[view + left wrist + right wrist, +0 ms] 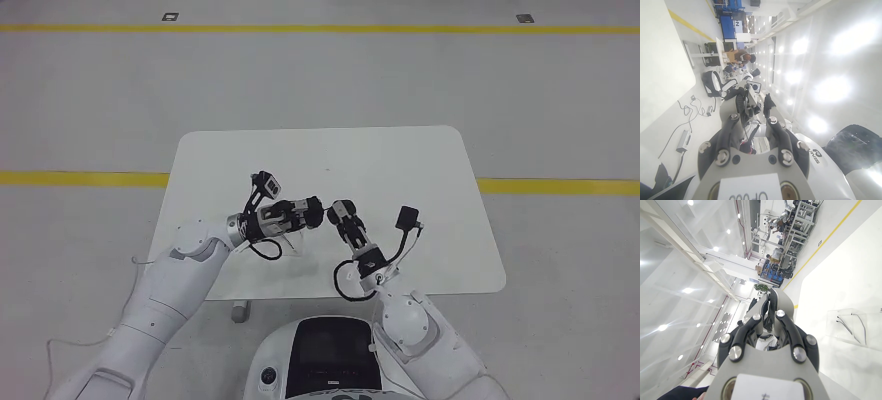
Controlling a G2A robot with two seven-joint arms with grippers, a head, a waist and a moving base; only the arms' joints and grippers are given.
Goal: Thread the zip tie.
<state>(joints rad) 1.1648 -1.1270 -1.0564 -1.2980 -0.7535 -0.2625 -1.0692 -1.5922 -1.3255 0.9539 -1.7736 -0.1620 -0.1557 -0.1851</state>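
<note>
We see the zip tie (744, 121) as a thin black strand above the desk (420, 160), running between the left end effector's (754, 99) parted fingers. The right end effector (769, 299) is closed, apparently pinching it steady for threading.

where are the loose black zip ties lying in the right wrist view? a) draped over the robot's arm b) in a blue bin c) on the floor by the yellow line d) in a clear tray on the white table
d: the black zip ties lie flat inside the clear tray, which sits on the white table.
</note>
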